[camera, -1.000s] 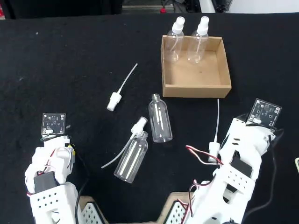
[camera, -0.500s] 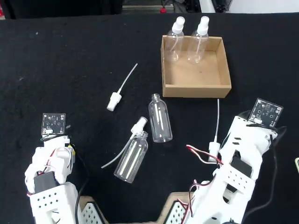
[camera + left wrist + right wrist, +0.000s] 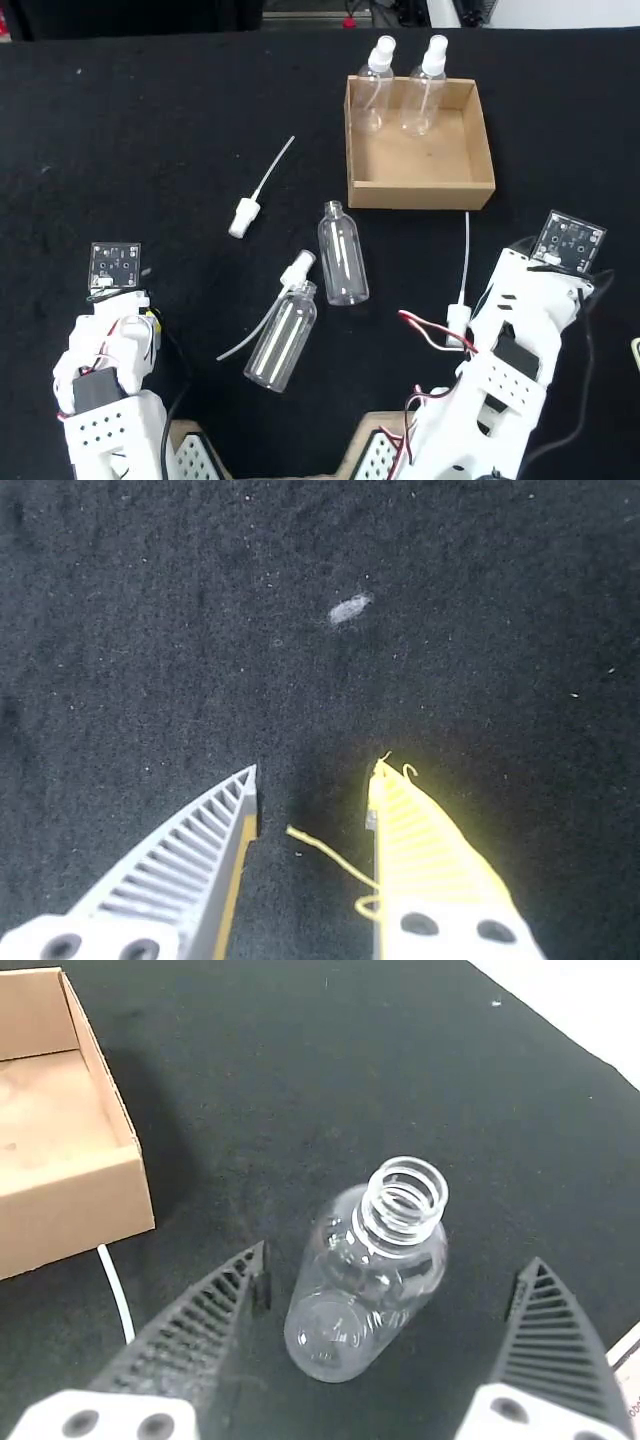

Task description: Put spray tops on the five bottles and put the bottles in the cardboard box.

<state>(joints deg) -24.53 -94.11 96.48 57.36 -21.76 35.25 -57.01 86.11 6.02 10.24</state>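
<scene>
My right gripper [image 3: 398, 1260] is open, and a clear uncapped bottle [image 3: 372, 1290] stands between its fingers, untouched. The cardboard box [image 3: 420, 185] holds two upright bottles with spray tops [image 3: 377, 85] [image 3: 430, 85] against its far wall. A second uncapped bottle [image 3: 342, 252] lies mid-table. A third bottle [image 3: 283, 335] lies beside a loose spray top [image 3: 297, 268] whose tube runs outside it. One spray top [image 3: 244, 215] lies to the left, another [image 3: 458, 324] beside the right arm [image 3: 525, 340]. Over bare cloth at the front left, my left gripper [image 3: 315, 773] is open.
Black cloth [image 3: 150, 130] covers the table. The box's near corner [image 3: 100, 1160] and a spray tube [image 3: 115, 1295] sit close to my right gripper. A yellow thread [image 3: 330, 855] hangs between the left fingers, and a lint speck [image 3: 348, 608] lies ahead.
The right arm has edged very slightly right and toward the back. Nothing else has moved.
</scene>
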